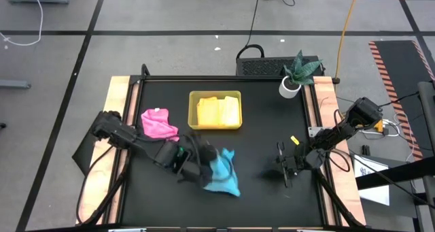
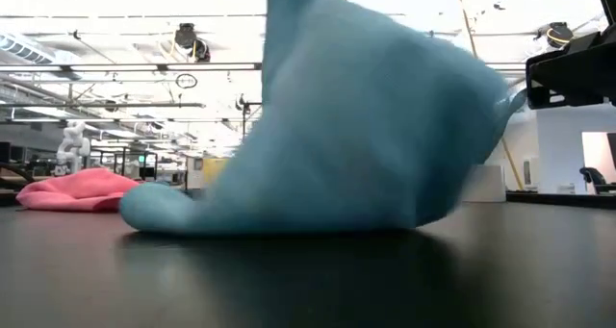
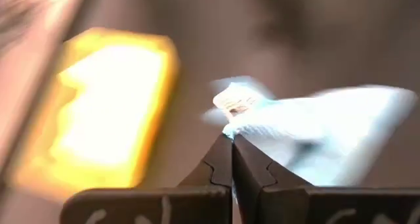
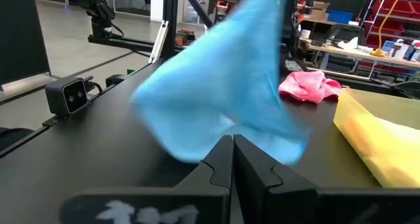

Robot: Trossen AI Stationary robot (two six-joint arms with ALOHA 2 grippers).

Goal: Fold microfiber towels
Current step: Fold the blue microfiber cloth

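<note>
Your left hand (image 1: 204, 169) sits near the middle of the black bench (image 1: 265, 123), clenched on a corner of the sky blue towel (image 1: 224, 174); the left wrist view shows the two dark fingers (image 3: 222, 159) pressed together with a pinch of ribbed blue cloth between their tips. The towel is lifted into a soft peak on that side, and its lower edge drapes onto the bench, as the low view shows.

Your right hand (image 1: 282, 169) hovers near the bench's right side, well apart from the blue towel, fingers closed on nothing.

The pink towel (image 1: 158, 124) lies crumpled in a low mound toward the left edge, near the left arm. The yellow towel (image 1: 219, 111) lies folded flat inside the shallow yellow-green tray (image 1: 193, 98), toward the back of the bench. A potted plant (image 1: 296, 74) stands at the far right corner.

Open matte black surface lies between the blue towel and your right hand, and along the front edge. Pale wooden strips (image 1: 117, 103) border the left and right sides.
</note>
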